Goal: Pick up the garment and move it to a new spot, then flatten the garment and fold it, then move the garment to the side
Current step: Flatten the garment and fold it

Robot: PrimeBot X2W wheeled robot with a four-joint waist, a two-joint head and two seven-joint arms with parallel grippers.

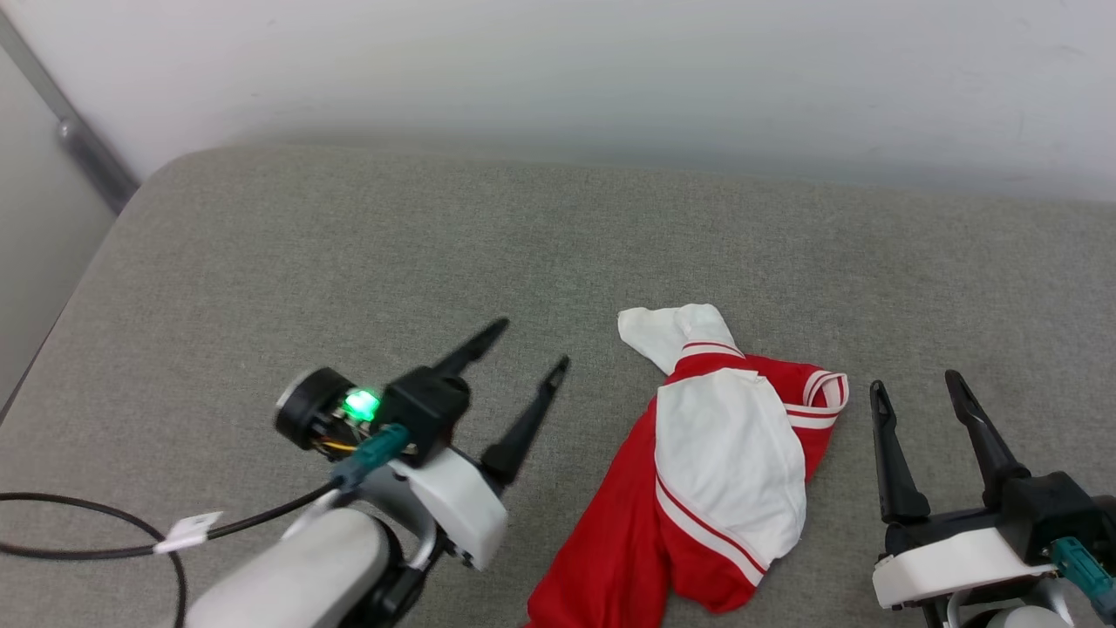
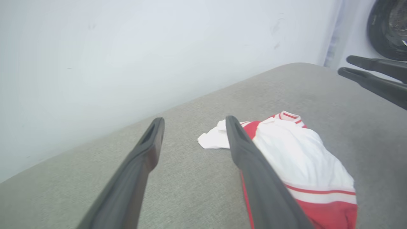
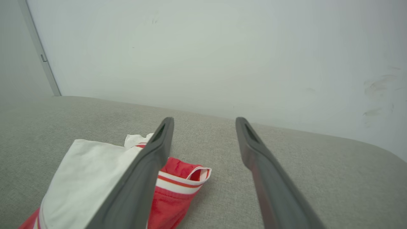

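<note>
1. The garment [image 1: 724, 453] [image 2: 295, 152] [image 3: 86, 171] lies crumpled on the grey fabric surface [image 1: 349, 244], between your two grippers; in the head view it sits apart from both.
2. Your left gripper [image 1: 532, 342] [image 2: 194, 120] has its fingers spread wide with nothing between them. It is just to the left of the garment, and its tips are over bare grey fabric.
3. Your right gripper [image 1: 914, 380] [image 3: 205, 119] [image 2: 344, 64] is also spread wide and empty. It is just to the right of the garment, near the striped cuff [image 1: 824, 397].
4. On the garment, a broad white panel faces up over the red body, edged with red-and-white striped trim. A crumpled white part points toward the wall, and the red part runs off the lower edge of the head view. You cannot read any lettering on the folds that face up.
5. A small white tag [image 1: 187, 528] hangs on the black cable [image 1: 87, 506] beside your left forearm; anything written on it is too small to read. A green light [image 1: 360, 404] glows on the left wrist.
6. A pale wall [image 1: 610, 70] stands behind the grey surface, with a grey post [image 1: 87, 148] at the far left. The left wrist view shows a dark round shape [image 2: 388, 28] at its upper right, and you cannot tell what it is.
</note>
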